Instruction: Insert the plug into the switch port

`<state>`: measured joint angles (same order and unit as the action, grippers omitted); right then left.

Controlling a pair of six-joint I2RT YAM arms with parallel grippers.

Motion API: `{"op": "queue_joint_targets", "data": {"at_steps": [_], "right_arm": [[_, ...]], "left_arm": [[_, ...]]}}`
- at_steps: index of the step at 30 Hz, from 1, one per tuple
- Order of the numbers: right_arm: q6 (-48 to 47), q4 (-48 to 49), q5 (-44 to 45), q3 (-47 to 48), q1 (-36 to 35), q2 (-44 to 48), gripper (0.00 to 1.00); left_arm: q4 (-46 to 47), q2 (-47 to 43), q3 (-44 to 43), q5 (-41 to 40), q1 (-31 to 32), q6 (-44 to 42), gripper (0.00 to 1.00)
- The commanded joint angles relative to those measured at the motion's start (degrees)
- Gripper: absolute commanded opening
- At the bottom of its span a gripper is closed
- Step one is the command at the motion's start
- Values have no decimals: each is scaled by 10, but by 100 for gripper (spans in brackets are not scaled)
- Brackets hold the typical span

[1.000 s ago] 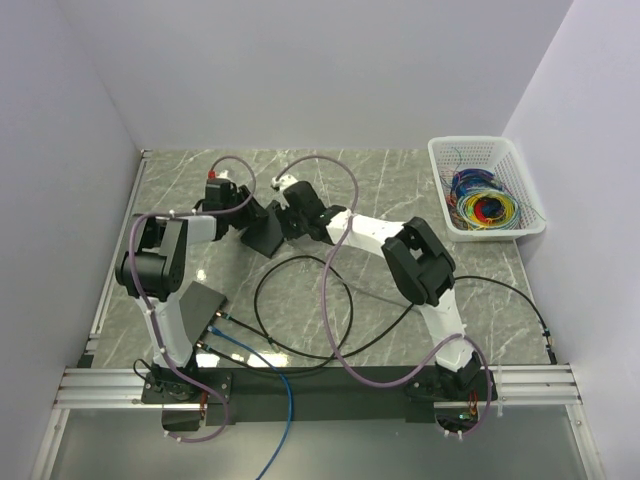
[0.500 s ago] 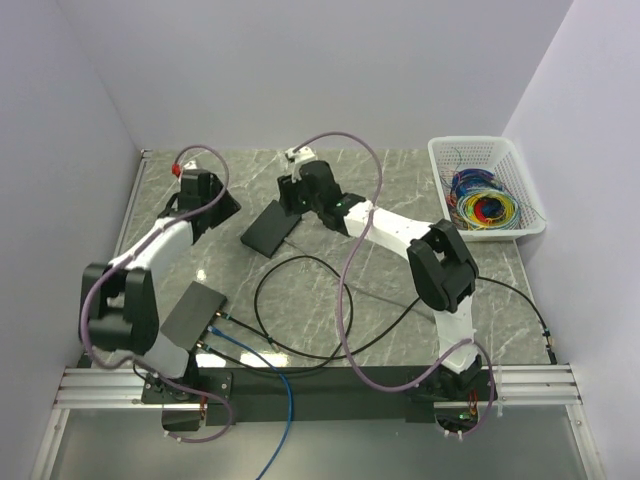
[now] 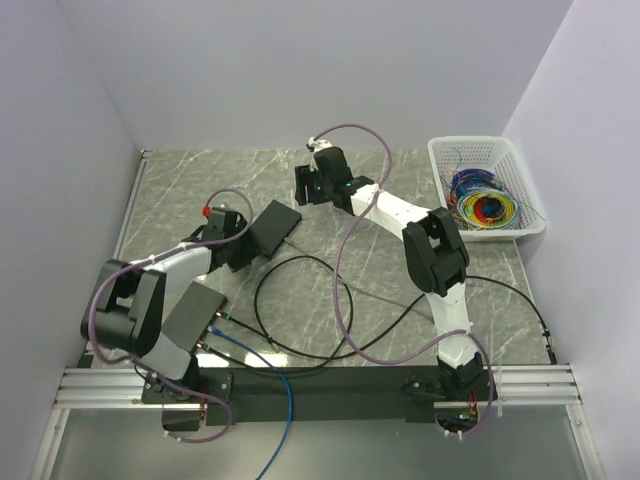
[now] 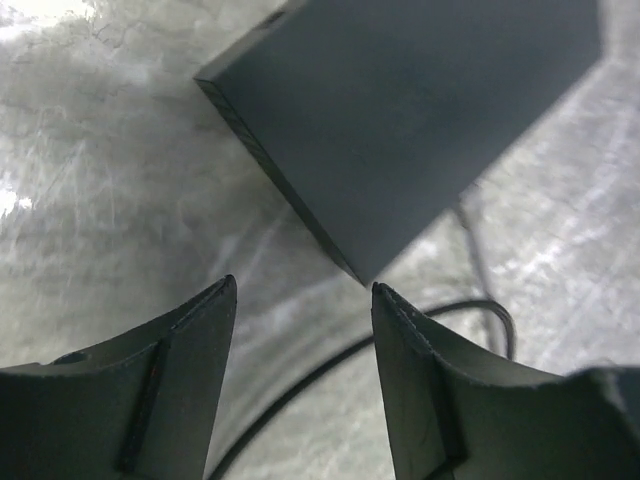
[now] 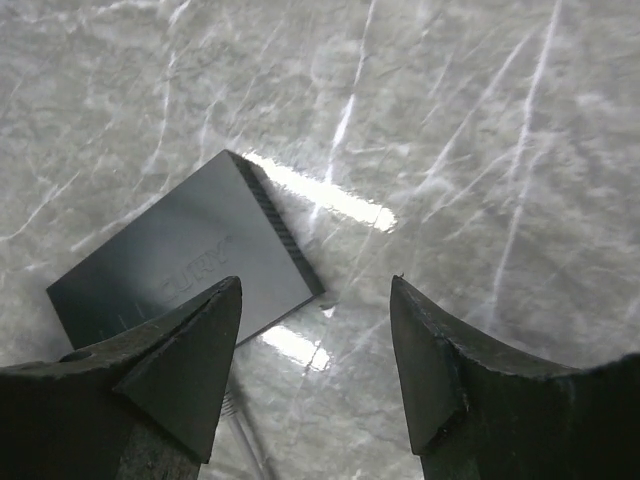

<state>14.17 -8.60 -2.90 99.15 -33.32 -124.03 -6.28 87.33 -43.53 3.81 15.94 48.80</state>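
Lying just beyond left pincer (image 4: 303, 285): switch (image 4: 420, 110).

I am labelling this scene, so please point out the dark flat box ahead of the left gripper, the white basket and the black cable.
dark flat box (image 3: 275, 226): top view, middle of its upper face.
white basket (image 3: 441, 190): top view, left wall.
black cable (image 3: 300, 257): top view, top of its loop.

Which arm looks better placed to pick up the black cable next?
Probably the left. The left gripper, open, hovers at the black box corner, with the black cable just beneath. The right gripper, also open, is across the box, farther from that cable.
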Motion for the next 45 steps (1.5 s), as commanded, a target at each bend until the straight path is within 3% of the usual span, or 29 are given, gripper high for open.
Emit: {"op": "queue_joint_targets", "data": {"at_steps": [1,7,11,17,20,23,28,31,35,38,42,45], "right_arm": [[14,-19,-35,40,1,-20,68],[35,-15,-57,48,15,-33,69],[48,9,-39,-1,22,-3,69],[68,78,-15,-104,23,96,69],[67,103,-10,-150,21,150,68],[67,124,-45,-181,14,193,67],[84,121,-138,-168,-24,189,67],[116,117,-210,-128,-49,148,67],[163,119,-388,-26,-78,72,66],[167,90,-464,49,-115,8,63],[132,29,-467,76,-190,-23,58],[110,-9,-441,100,-249,-49,45]], "left_arm": [[54,39,-9,2,0,14,63],[102,113,-64,-21,-1,3,62],[100,173,-157,-13,-3,-10,62],[89,289,-296,22,-6,-10,61],[94,283,-307,44,-10,3,59],[75,193,-273,0,-13,-3,60],[-62,10,-210,-141,-30,14,63],[-98,-99,-114,-164,-48,61,64],[-144,-231,3,-228,-52,112,71],[-218,-333,16,-280,-51,133,72],[-254,-468,13,-311,-52,133,77],[-278,-542,-8,-326,-52,133,83]]}}
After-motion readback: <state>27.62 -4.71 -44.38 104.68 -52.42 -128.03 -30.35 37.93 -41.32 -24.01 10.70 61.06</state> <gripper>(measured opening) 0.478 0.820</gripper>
